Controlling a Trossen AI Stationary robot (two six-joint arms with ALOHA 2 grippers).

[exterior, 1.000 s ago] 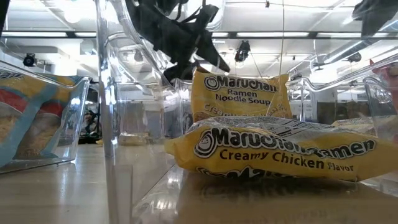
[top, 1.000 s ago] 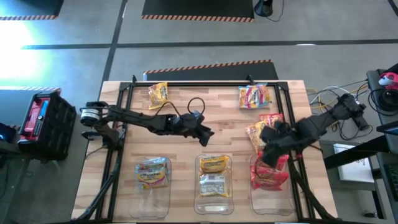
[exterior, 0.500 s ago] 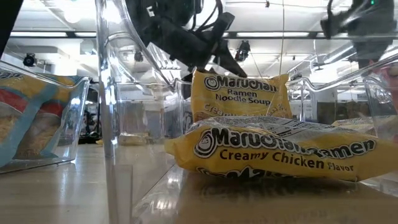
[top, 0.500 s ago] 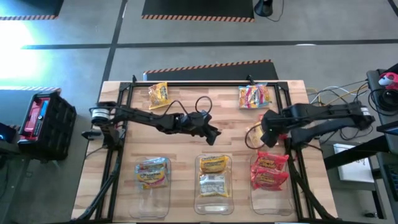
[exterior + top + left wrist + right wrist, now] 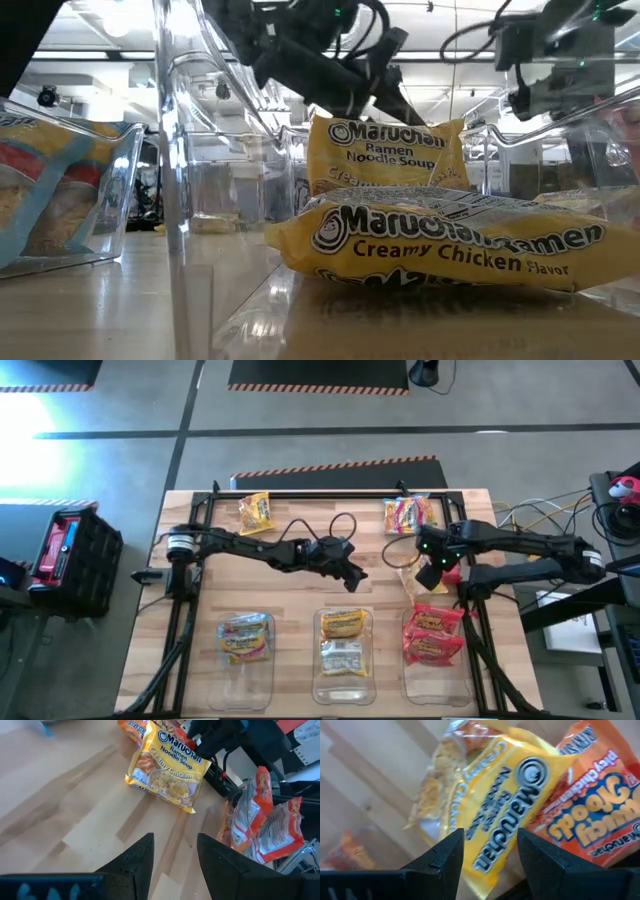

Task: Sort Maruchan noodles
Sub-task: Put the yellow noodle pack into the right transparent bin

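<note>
Near the table's right side a loose yellow packet lies flat with its edge overlapping a red packet. My right gripper hovers open just above these two. My left gripper is open over bare wood at the table's middle, pointing at the yellow packet. Another yellow packet and a multicoloured packet lie near the far edge. Neither gripper holds anything.
Three clear bins stand along the near edge: the left bin holds a multicoloured packet, the middle bin yellow packets, the right bin red packets. A black frame borders the far and side edges.
My right gripper has come down from above the right bin and moved toward the far edge, stopping over the loose yellow and red packets. My left gripper has slid toward the table's right, closer to the loose yellow packet. No packet has visibly moved.
</note>
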